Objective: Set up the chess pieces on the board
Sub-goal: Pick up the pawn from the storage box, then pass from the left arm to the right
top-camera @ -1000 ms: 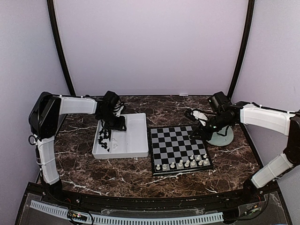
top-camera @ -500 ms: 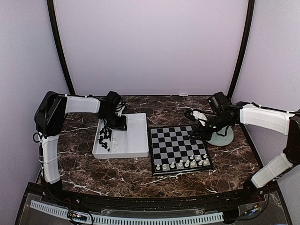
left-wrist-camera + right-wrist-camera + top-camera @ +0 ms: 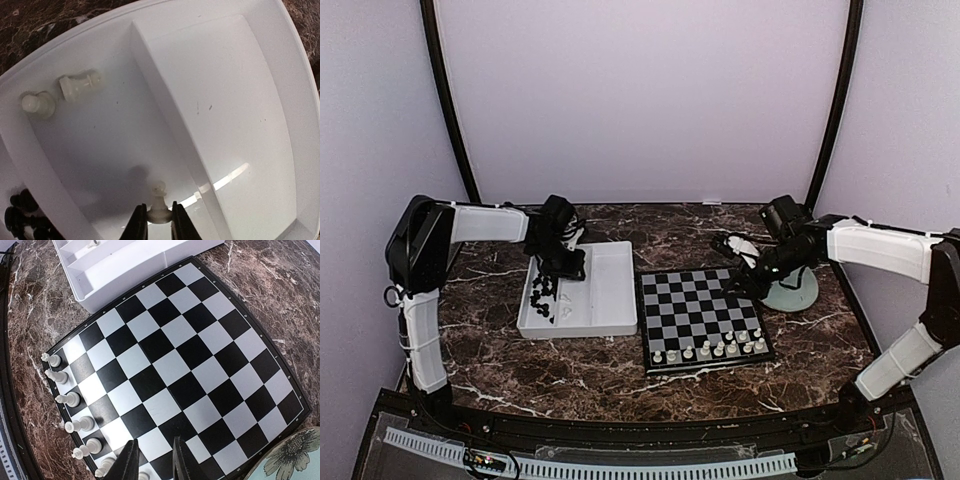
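so, starting left of the flat black-and-silver checked chessboard (image 3: 695,305): the white rectangular plastic tray (image 3: 620,290) lies just beside the board's left edge on the dark brown marble table (image 3: 570,370). my left gripper (image 3: 159,220) is down inside that tray. its two dark fingers are pressed against the base of a small tipped-over white chess piece (image 3: 159,200), one on each side, so it is clamped on that piece. i cannot tell whether the piece is off the tray floor. two more white pieces lie tipped over (image 3: 79,86) near the tray's wall, and a heap of black pieces (image 3: 545,295) fills the tray part farthest from the board.

on the board itself, a row of white pieces (image 3: 710,350) stands along the near edge; three more stand in the second row, at the right; the other squares i can see are bare.

my right gripper (image 3: 154,460) hangs over the board's right side. its fingers stand apart with only checks showing between them, so it is open and holds nothing.

just off the board's far right corner sits the pale green round plate with a flower print (image 3: 795,292).
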Controlling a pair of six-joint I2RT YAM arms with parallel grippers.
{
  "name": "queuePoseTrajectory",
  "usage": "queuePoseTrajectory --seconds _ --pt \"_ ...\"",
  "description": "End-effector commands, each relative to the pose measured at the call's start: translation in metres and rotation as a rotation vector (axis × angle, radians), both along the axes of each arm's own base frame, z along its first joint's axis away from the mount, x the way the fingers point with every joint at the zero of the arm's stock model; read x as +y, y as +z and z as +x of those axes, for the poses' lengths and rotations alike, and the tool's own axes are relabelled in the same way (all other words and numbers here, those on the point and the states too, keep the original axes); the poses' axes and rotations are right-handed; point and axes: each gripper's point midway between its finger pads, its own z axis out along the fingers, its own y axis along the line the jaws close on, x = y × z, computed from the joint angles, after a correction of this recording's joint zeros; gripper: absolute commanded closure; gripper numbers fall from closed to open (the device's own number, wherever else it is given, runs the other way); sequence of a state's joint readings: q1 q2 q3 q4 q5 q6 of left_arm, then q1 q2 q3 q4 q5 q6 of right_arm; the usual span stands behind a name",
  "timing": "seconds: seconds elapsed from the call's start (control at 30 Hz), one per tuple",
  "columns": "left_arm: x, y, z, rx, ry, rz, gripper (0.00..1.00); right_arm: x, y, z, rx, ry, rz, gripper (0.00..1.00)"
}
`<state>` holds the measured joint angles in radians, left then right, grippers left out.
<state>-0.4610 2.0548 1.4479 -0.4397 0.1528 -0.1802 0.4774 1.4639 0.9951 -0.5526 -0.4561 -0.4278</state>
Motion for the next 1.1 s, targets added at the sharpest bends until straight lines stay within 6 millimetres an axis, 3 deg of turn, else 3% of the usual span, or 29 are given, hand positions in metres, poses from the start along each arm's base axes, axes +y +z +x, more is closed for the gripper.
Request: queuePoseTrajectory --seconds 0.0,0.17,0.3,0.43,0.73,1.07 --pt "0.011 0.06 -0.019 -0.119 -0.073 -0.002 0.89 0.017 0.025 0.016 -0.016 0.02 0.071 0.74" --pt "-0.018 0.121 -0.057 -0.272 -0.268 -0.262 0.87 0.049 0.065 0.034 0.029 0.057 0.207 0.73" --pt "-0.036 0.164 -0.088 -0.377 -0.385 -0.407 0.87 0.081 0.083 0.046 0.138 0.082 0.306 0.72" --pt "-0.055 0.193 -0.115 -0.454 -0.503 -0.464 0.86 0.116 0.1 0.043 0.271 0.126 0.417 0.69" --pt "-0.09 0.216 -0.139 -0.482 -0.613 -0.49 0.86 0.17 0.121 0.014 0.55 0.229 0.58 0.6" --pt "-0.115 0.218 -0.15 -0.476 -0.665 -0.505 0.86 0.187 0.125 -0.002 0.696 0.253 0.646 0.59"
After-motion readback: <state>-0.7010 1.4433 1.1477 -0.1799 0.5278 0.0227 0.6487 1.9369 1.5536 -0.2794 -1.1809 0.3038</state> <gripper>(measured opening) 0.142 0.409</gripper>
